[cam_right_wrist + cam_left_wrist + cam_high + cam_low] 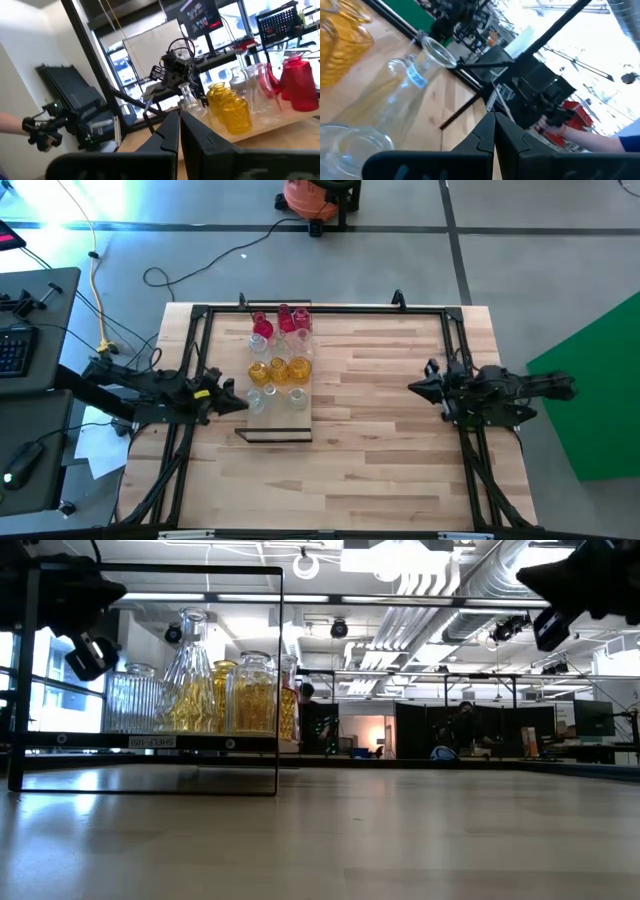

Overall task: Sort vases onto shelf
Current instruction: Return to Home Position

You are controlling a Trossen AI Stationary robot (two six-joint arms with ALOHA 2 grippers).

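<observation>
The shelf point(302, 420) is a light-wood board inside a thin black wire frame, standing left of the table's middle. The vases stand upright on it in rows: red ones point(262, 328) at the far end, amber ones point(278, 368) in the middle and clear ones point(297, 395) nearest. In the low view the clear vases point(130, 700) and amber vases point(250, 690) stand side by side. My left gripper point(243, 402) point(494, 127) is shut, just left of a clear vase point(257, 400) point(405, 85); I see no touch. My right gripper point(412, 388) point(179, 125) is shut, far right of the shelf, pointing at it.
Black frame rails point(190, 360) run along the slatted tabletop's left, right and far sides. Bare tabletop point(370, 390) lies between the shelf and my right gripper. A desk with a keyboard point(12, 350) stands left of the table. A person's hand point(580, 135) shows beyond the table.
</observation>
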